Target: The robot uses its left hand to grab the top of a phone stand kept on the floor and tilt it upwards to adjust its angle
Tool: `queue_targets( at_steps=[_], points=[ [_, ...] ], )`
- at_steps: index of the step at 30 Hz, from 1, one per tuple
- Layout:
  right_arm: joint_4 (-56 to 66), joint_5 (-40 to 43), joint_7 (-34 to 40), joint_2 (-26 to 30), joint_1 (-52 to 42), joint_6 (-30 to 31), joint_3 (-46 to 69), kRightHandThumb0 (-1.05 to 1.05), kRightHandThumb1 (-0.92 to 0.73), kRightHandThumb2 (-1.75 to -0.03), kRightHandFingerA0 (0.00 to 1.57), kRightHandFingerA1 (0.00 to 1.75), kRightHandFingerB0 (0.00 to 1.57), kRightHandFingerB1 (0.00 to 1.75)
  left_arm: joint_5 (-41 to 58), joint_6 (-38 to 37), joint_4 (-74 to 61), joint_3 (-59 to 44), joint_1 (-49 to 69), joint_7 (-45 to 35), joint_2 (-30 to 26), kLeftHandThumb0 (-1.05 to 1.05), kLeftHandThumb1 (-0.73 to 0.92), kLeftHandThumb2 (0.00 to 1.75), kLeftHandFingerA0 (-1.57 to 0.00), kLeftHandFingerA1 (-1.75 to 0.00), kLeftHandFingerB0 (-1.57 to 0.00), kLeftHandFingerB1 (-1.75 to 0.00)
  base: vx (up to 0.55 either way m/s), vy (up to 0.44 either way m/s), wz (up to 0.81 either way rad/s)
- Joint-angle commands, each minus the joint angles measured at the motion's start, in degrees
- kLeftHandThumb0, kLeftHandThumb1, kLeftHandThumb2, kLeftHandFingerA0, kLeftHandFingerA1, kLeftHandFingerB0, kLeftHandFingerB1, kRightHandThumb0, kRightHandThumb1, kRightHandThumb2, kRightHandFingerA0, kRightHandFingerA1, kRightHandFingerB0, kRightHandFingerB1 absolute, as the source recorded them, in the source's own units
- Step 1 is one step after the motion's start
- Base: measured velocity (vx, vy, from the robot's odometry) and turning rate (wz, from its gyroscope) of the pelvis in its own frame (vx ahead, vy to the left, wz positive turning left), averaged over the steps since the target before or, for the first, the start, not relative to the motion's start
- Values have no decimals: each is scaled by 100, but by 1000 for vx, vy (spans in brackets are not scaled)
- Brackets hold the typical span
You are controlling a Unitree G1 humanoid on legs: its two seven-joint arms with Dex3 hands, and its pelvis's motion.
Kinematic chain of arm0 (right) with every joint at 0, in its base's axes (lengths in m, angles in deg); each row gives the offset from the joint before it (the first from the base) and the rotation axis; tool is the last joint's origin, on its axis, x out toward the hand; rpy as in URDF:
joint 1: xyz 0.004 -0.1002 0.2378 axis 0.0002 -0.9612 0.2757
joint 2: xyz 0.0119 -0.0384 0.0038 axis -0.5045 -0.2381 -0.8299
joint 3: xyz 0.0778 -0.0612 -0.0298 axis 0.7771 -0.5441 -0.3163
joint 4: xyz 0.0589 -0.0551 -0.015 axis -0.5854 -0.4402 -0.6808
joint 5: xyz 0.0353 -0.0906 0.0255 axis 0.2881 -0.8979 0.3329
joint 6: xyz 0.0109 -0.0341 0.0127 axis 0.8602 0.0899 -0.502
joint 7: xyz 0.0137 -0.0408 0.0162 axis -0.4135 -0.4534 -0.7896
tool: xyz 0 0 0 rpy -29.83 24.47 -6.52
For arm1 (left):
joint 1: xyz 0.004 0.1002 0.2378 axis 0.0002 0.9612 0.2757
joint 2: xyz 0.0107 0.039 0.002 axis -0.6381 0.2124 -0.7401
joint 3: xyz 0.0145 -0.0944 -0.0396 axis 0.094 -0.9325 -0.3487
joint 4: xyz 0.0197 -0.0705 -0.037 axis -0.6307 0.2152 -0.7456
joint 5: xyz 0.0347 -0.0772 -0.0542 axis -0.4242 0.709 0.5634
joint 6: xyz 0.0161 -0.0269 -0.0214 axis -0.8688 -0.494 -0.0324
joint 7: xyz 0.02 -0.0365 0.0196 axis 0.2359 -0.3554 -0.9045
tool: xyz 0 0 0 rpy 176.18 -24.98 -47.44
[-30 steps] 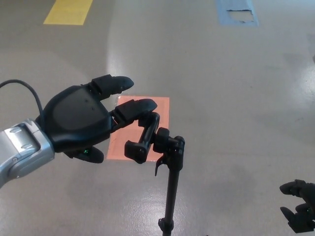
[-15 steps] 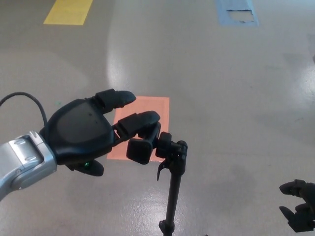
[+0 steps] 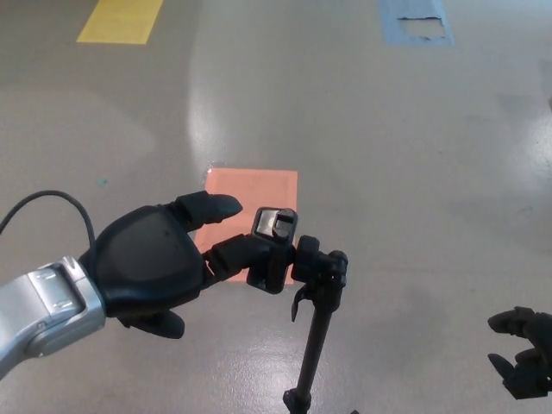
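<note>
You're mid-tilt: your left hand (image 3: 151,272) has one finger against the clamp head of the black pole-mounted phone stand (image 3: 312,297), standing on the glossy grey floor (image 3: 388,155) beside the orange floor patch (image 3: 254,185). Next, rotate upward gently, steadying the pole

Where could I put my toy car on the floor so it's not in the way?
Bare floor lies between the stand and the right hand, and up top between the yellow patch and blue patch. It is crowded at the orange patch, where the left hand is.
</note>
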Motion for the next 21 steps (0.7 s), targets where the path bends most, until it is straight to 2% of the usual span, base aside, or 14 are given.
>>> queue_targets(
  at_steps=[1, 2, 3, 4, 5, 6, 10, 11, 14, 15, 16, 18, 19, 21],
  points=[
    [-33, 3, -53, 99, 24, 93, -7, -55, -80, -64, 24, 36, 23, 31, -247, 12, -14, 86, 147, 10, -75, -74, 45, 83, -10, -25, 0, -15, 0, 0, 0],
    [-28, -6, -46, 105, 25, 91, -14, -55, -80, -64, 24, 36, 23, 31, -254, 10, -2, 88, 147, 19, -72, -74, 45, 83, -10, -25, 0, -15, 0, 0, 0],
    [-22, -6, -47, 107, 25, 86, -14, -29, -56, -108, 10, 52, 9, 50, -250, 5, 17, 88, 148, 25, -69, -75, 54, 57, -10, -25, 0, -23, 0, 0, 0],
    [-23, -4, -43, 104, 28, 90, -12, -55, -80, -64, 25, 36, 23, 31, -242, 12, 32, 89, 147, -8, -67, -80, 50, 83, -13, -20, -2, -9, 0, 0, 0],
    [-26, -3, -38, 101, 30, 95, -11, -55, -80, -64, 25, 36, 23, 31, -239, 21, 32, 89, 145, -36, -67, -80, 50, 83, -13, -20, -2, -9, 0, 0, 0],
    [-30, 0, -37, 99, 31, 93, -8, -29, -56, -108, 9, 52, 8, 50, -232, 13, 41, 88, 142, -35, -67, -74, 45, 83, -10, -23, 0, -15, 0, 0, 0],
    [-27, 7, -56, 102, 27, 87, -4, -29, -56, -108, 9, 52, 8, 49, -214, -21, 75, 71, 141, 36, -62, -75, 54, 57, -10, -26, 0, -23, 0, 0, 0],
    [-23, 14, -65, 100, 28, 89, 1, -29, -57, -108, 9, 52, 8, 49, -230, -20, 67, 73, 134, 33, -71, -77, 48, 83, -10, -22, 0, -11, 0, 0, 0],
    [-18, -6, -67, 105, 26, 80, -19, -29, -56, -108, 9, 52, 8, 50, -248, -10, 75, 64, 123, 72, -74, -75, 46, 83, -9, -22, 0, -14, 0, 0, 0],
    [-27, -9, -56, 87, 98, 100, -19, -55, -80, -64, 25, 36, 23, 31, -223, -4, 96, 34, 54, 16, -94, -75, 46, 83, -8, -19, 0, -14, 0, 0, 0],
    [-29, -4, -51, 72, 132, 117, -13, -29, -56, -107, 9, 52, 8, 50, -193, 4, 114, 7, 15, -14, -101, -73, 45, 83, -8, -20, 0, -15, 0, 0, 0],
    [-23, -22, -28, 65, 161, 156, -31, -29, -55, -107, 9, 52, 8, 50, -95, -19, 186, -41, -30, 20, -79, -74, 53, 56, -8, -25, 0, -24, 0, 0, 0],
    [-22, -28, -26, 65, 164, 155, -36, -56, -80, -64, 24, 37, 23, 31, -67, -6, 189, -56, -37, -10, -74, -71, 44, 83, -10, -22, 0, -17, 0, 0, 0],
    [-25, -18, -35, 65, 157, 142, -33, -55, -79, -64, 24, 37, 24, 32, 6, 34, 179, -94, -57, -131, -67, -69, 42, 82, -7, -25, 0, -19, 0, 0, 0]
  ],
)
